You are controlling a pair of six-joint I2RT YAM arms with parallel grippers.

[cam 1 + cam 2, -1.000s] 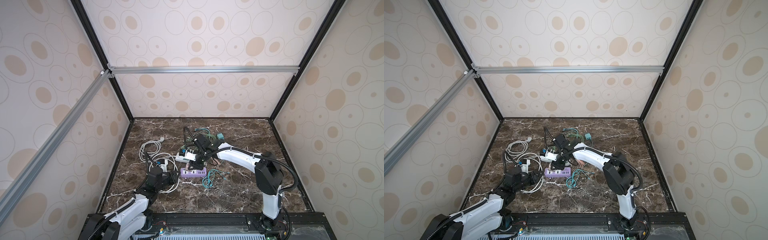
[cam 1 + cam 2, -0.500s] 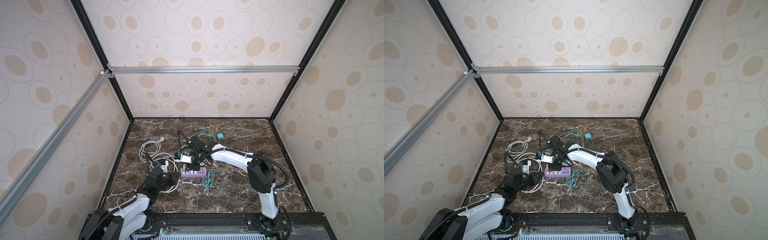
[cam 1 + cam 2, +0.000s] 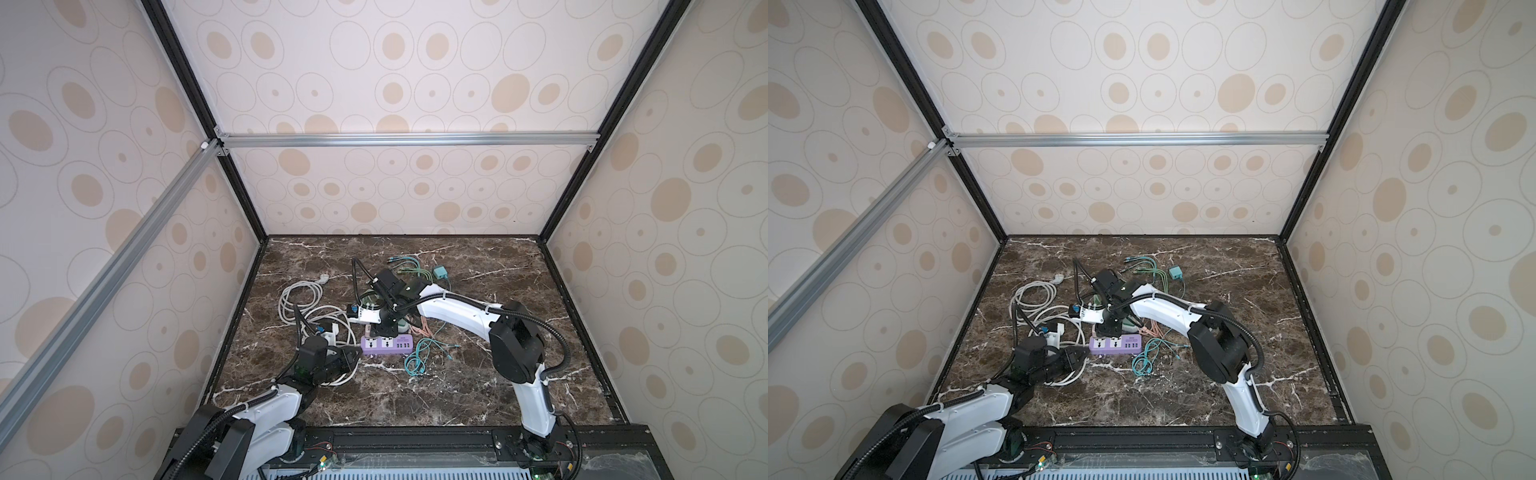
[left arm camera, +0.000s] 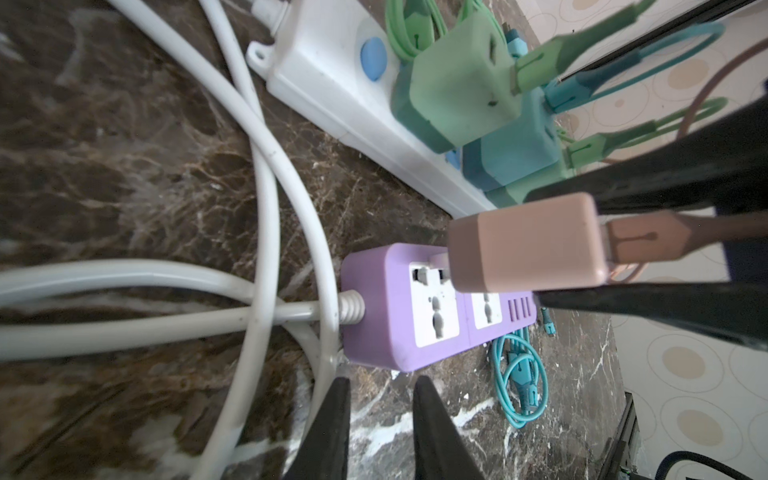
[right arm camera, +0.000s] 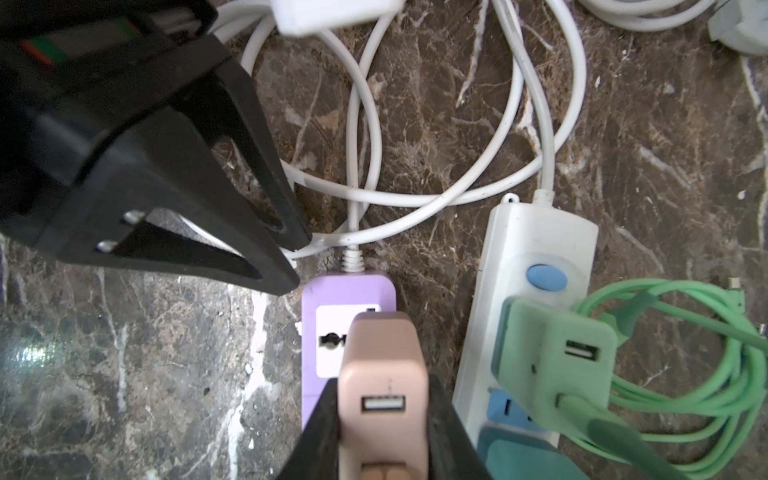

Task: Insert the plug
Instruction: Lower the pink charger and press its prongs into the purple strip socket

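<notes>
Jaws of the right gripper (image 5: 384,399) are pinching the pink plug (image 4: 528,249) by its sides, holding it just over the purple power strip (image 3: 386,345). Its prongs are pointing at the socket nearest the cord end; whether they are going in I cannot tell. At eight o'clock from that strip in both top views, the left gripper (image 4: 380,390) is hovering with jaws narrowly parted, gripping nothing. A white cord (image 4: 266,208) is looping beside it. At eleven o'clock the white power strip (image 5: 536,232) is carrying a green adapter (image 5: 557,361). At four o'clock a teal cable coil (image 3: 417,361) is lying on the marble table (image 3: 478,386).
</notes>
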